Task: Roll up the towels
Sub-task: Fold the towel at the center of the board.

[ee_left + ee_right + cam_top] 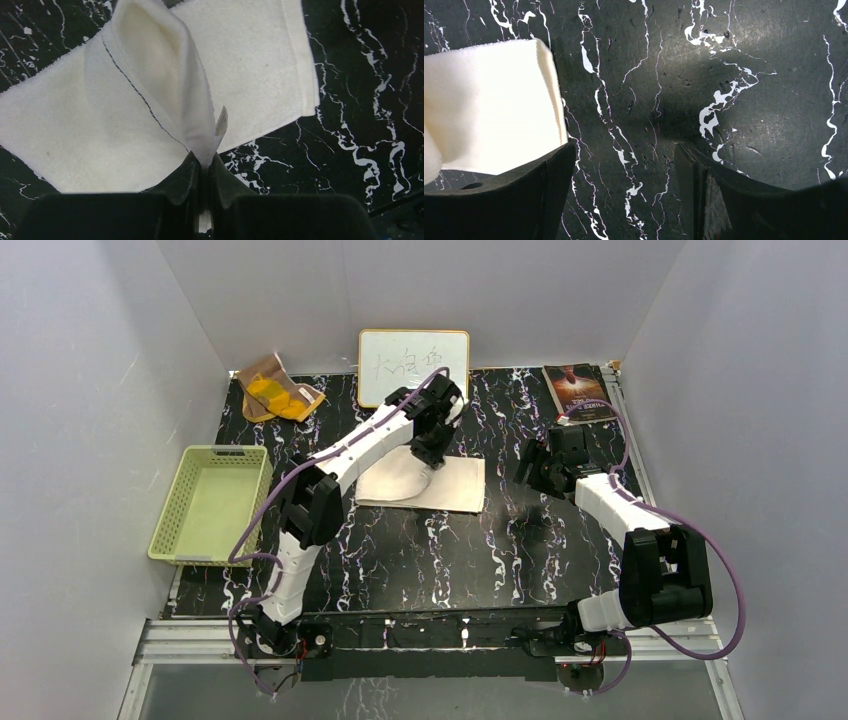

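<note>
The cream towel [440, 485] lies in the middle of the black marbled table. My left gripper [432, 452] is shut on one corner of it and holds that end lifted and folded over the rest. In the left wrist view the pinched corner [207, 150] with its small tag and the thin dark line [135, 90] rise from my jaws. My right gripper [528, 472] is open and empty just right of the towel, over bare table [624, 165]; the towel's right edge [499, 100] shows at its left. The orange-and-brown cloth [275, 390] lies crumpled at the back left.
A pale green slotted basket [210, 502] stands at the left table edge. A whiteboard [413, 365] leans on the back wall. A dark booklet [578, 392] lies at the back right. Grey walls enclose the table on three sides.
</note>
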`<state>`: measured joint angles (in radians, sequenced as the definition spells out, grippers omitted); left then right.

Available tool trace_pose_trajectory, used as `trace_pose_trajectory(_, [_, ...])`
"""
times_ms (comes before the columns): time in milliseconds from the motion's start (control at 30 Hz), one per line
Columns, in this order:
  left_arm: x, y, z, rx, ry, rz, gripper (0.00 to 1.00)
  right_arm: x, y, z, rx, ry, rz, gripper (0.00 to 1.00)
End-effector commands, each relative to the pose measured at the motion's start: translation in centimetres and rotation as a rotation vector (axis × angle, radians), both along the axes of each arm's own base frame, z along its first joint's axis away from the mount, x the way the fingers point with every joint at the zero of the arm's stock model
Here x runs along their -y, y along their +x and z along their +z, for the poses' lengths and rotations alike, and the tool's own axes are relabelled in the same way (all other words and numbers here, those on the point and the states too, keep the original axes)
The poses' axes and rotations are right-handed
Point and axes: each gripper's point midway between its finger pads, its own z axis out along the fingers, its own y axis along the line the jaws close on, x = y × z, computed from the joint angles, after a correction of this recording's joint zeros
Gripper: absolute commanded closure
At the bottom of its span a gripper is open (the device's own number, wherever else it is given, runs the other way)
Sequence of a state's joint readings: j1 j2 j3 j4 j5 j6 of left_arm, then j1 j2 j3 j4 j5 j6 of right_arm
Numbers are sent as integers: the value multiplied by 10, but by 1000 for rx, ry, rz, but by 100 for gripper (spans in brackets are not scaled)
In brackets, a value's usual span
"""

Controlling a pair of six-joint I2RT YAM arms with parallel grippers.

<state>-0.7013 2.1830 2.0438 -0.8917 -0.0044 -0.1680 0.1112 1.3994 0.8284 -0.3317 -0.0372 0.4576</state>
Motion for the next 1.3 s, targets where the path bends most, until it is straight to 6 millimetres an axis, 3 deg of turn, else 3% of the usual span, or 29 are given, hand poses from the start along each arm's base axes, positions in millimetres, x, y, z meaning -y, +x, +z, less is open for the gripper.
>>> trace_pose_trajectory(0, [13,-26,23,-53,-17,-99,100,-3,14,24,95,3,16,30])
trace_pose_trajectory(167, [15,-36,16,-67,3,-118,100,-4,13,25,98,6,19,29])
trace_pose_trajectory(567, [38,-18,11,-13,-84,-60,100,-5,12,31,107,7,36,29])
trace_pose_trajectory(1000, [52,-24,-3,-67,-132,-77,100,-6,9,31,101,4,51,28])
trace_pose_trajectory(1167, [66,-25,13,-32,-232,-111,75,-10,9,34,108,21,68,27])
trace_pose_trajectory(1267, [72,-21,48,63,-323,-153,56,-20,15,49,151,59,102,27])
